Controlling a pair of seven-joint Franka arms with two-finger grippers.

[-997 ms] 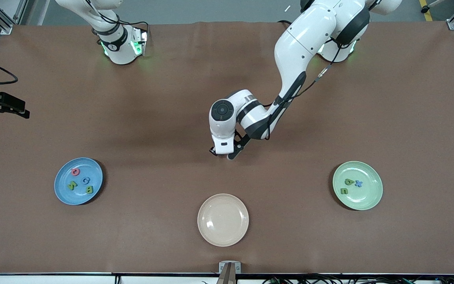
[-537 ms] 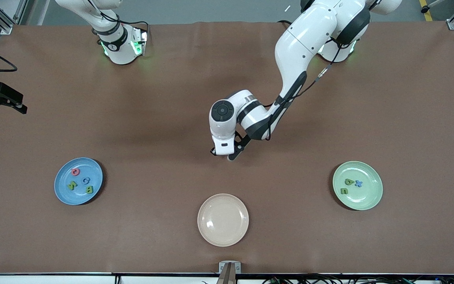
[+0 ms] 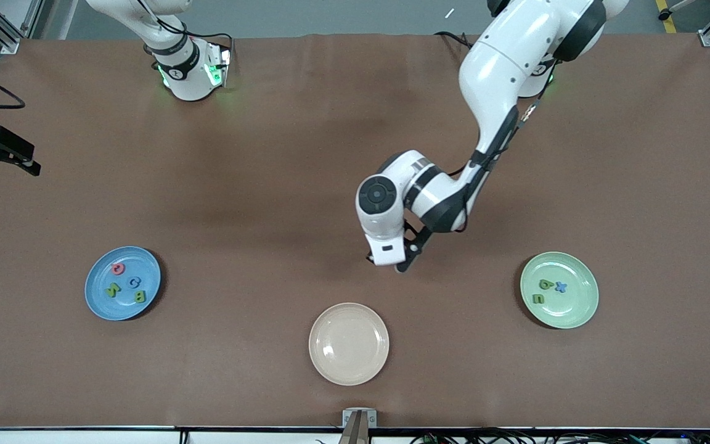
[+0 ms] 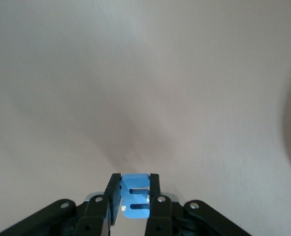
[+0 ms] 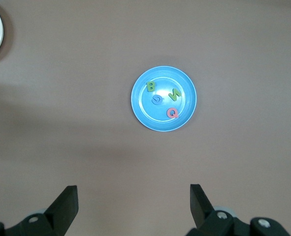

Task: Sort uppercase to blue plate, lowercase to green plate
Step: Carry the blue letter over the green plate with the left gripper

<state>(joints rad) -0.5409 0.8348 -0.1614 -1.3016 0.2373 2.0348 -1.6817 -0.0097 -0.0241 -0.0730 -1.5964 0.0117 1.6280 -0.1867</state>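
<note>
My left gripper (image 4: 135,179) is shut on a small blue foam lowercase m (image 4: 135,196) and hangs over bare table; its hand (image 3: 386,256) hides the letter from the front. The green plate (image 3: 580,308) toward the left arm's end holds three lowercase letters: a green b/q shape (image 3: 545,284), a blue x (image 3: 561,287) and a green n (image 3: 538,298). The blue plate (image 3: 99,305) toward the right arm's end holds the uppercase Q (image 5: 172,113), G (image 5: 157,100), N (image 5: 175,93) and B (image 5: 150,87). My right gripper (image 5: 133,196) stands open, high over the table, with nothing between its fingers.
A cream-beige plate (image 3: 349,343) lies between the two coloured plates, nearest the front camera, with nothing in it. Both arm bases stand along the table's edge farthest from that camera. The brown table surface stretches between the plates.
My left gripper closed on the blue m, rose off the table and moved toward the green plate's end. The right gripper shifted only slightly.
</note>
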